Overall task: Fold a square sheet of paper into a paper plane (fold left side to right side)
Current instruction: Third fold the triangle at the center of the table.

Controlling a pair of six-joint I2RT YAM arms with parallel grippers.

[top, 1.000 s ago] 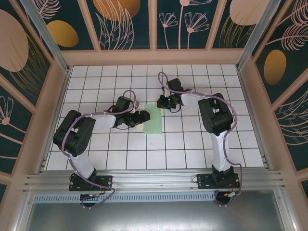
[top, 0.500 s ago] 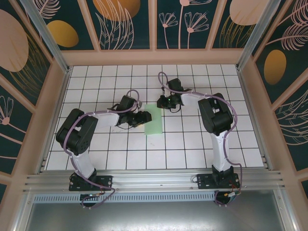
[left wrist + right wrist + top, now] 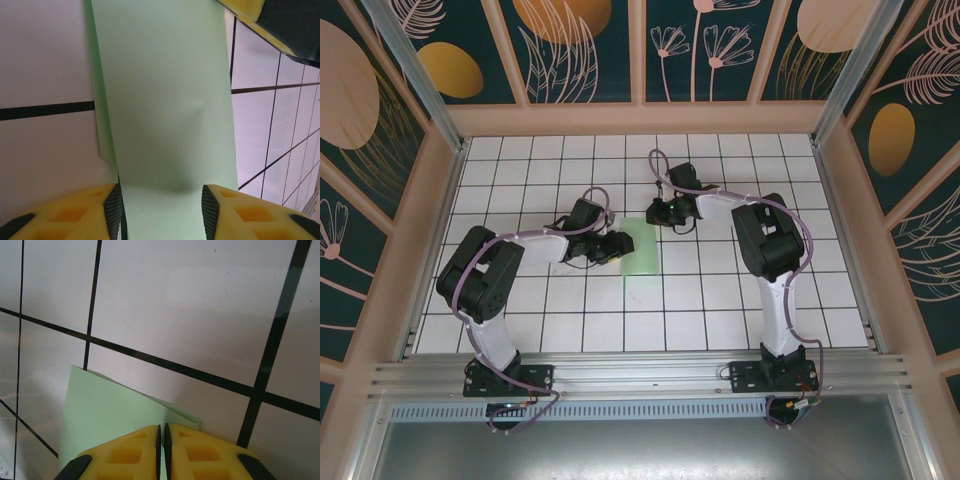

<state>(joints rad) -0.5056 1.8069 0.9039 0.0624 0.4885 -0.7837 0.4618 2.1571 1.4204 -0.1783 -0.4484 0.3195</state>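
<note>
White grid-tiled table [image 3: 740, 300] sits inside a frame of teal panels [image 3: 580, 50] painted with flowers; the square sheet of paper [image 3: 644, 255] lies near the middle of it, pale green and doubled over into a tall narrow oblong; an arm reaches in to it from each side. Seen from the left wrist, the left gripper [image 3: 161, 212] has its jaws spread; its yellow fingers [image 3: 65, 212] straddle the sheet's left edge, the right finger over the paper; an under layer peeks out along the sheet's left edge; a slight dimple marks the top layer. The right gripper [image 3: 161, 450] has its fingers pressed together, the tips resting at a far corner of the sheet, where two layers lie slightly out of line; whether any paper is caught between them I cannot tell.
</note>
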